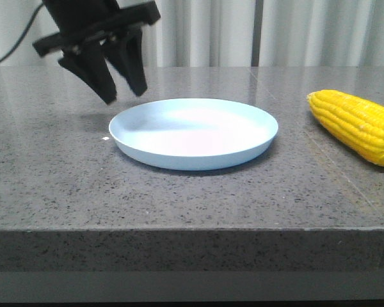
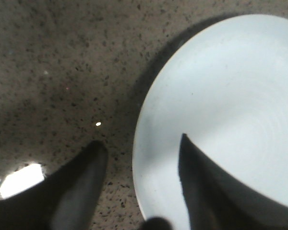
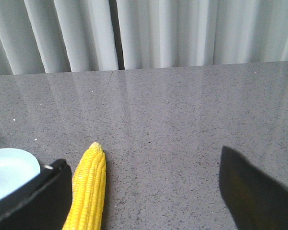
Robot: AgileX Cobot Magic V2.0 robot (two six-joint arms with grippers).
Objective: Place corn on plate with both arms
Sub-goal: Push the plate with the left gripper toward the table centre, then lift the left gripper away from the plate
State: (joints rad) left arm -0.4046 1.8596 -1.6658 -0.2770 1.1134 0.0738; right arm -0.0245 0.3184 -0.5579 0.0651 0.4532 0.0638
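Note:
The pale-blue plate sits empty at the table's middle. The yellow corn lies on the table to its right, partly cut off by the frame edge. My left gripper hangs open and empty well above the plate's far left rim; in the left wrist view one finger is over the table and one over the plate. My right gripper is open and empty; the corn lies beside its left finger, tapered tip pointing away. The plate's edge shows there too.
The table is grey speckled stone with its front edge near the camera. A white curtain hangs behind the table. A seam runs across the stone on the right.

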